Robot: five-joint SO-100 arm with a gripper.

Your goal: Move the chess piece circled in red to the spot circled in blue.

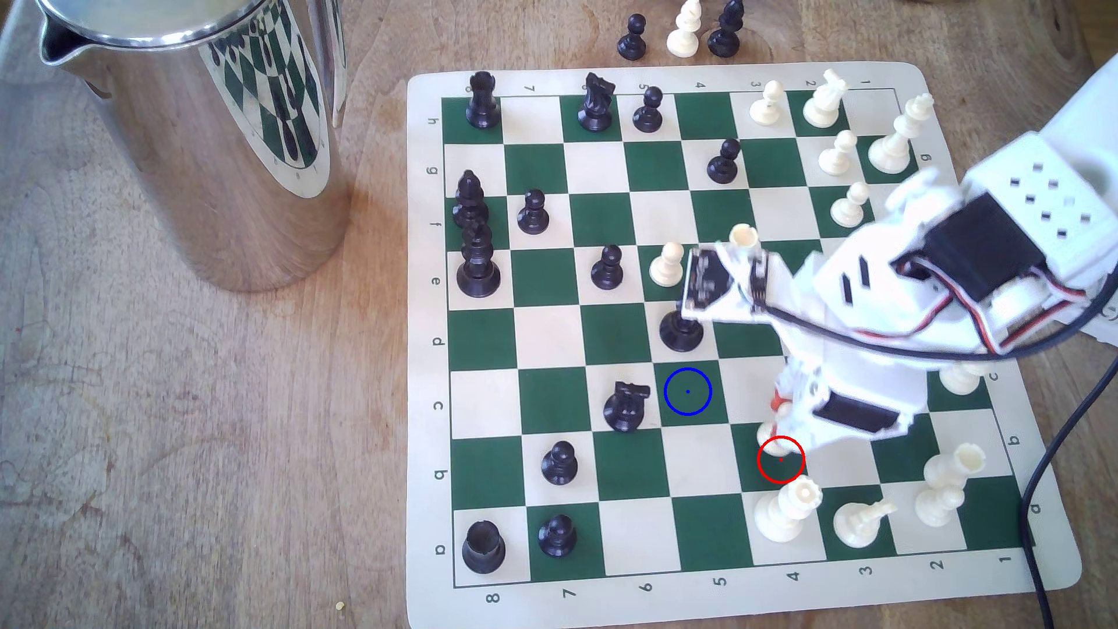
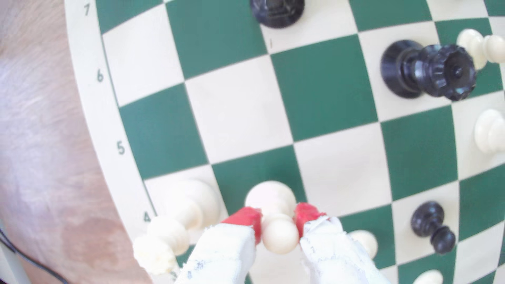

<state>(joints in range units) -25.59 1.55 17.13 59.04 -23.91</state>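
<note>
The gripper (image 2: 278, 221) is reaching down over the board (image 1: 426, 338) from the exterior view's right, its two red-tipped fingers (image 2: 247, 218) sitting on either side of the white pawn (image 2: 278, 218). In the wrist view the tips are pressing against the pawn's neck just under its ball head, so the fingers are clamping the pawn. The pawn's base is sitting on a dark green square; whether it is resting on the board or hanging just off it cannot be told.

In the exterior view the gripper (image 1: 780, 414) is covering most of the pawn (image 1: 771, 438), whose base is overlapping the red ring (image 1: 781, 459) at about the ring's 11 o'clock edge. The blue ring (image 1: 687, 391) is lying on a dark green square at about 10 o'clock from the red ring, one file over and one rank up, with nothing standing in it. A black knight (image 1: 626, 406) is standing just beside the blue ring at its 9 o'clock, and a black queen (image 1: 681, 329) is standing on the square at its 12 o'clock. A white queen (image 1: 786, 508) is standing just beside the red ring at its 6 o'clock. A steel jug (image 1: 199, 133) is standing on the table (image 1: 181, 453), well apart from the board at its 10 o'clock
</note>
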